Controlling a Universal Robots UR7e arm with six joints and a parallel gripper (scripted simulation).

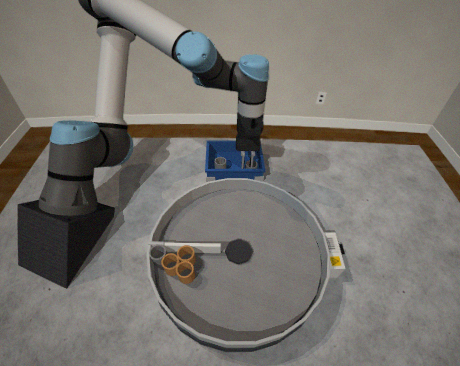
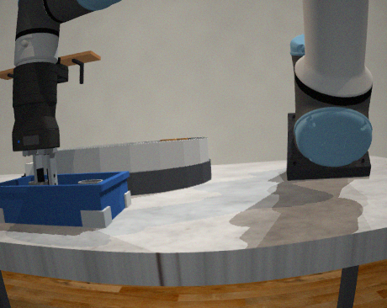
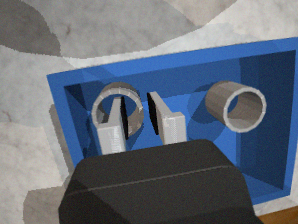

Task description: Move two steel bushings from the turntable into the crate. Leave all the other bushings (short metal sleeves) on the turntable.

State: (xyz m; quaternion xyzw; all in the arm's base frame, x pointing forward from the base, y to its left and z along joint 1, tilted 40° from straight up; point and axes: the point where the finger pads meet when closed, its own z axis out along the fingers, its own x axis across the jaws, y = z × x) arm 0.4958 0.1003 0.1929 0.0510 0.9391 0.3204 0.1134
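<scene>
The blue crate (image 1: 235, 160) stands behind the turntable (image 1: 238, 260). Two steel bushings stand upright in it, one on the left (image 1: 220, 162) and one on the right (image 1: 250, 163). My gripper (image 1: 248, 159) reaches down into the crate at the right one. In the wrist view my gripper (image 3: 137, 107) straddles that bushing's wall, one finger inside the ring and one outside, with a gap beside the wall. The other bushing (image 3: 236, 106) stands apart. On the turntable a steel bushing (image 1: 157, 252) and three orange bushings (image 1: 180, 262) sit together at the left.
A white sweeper bar (image 1: 191, 246) runs from the black hub (image 1: 238, 251) to the turntable's left rim, just behind the cluster. The arm's black base block (image 1: 61, 240) stands at the left. The crate (image 2: 57, 198) sits near the table edge in the exterior view.
</scene>
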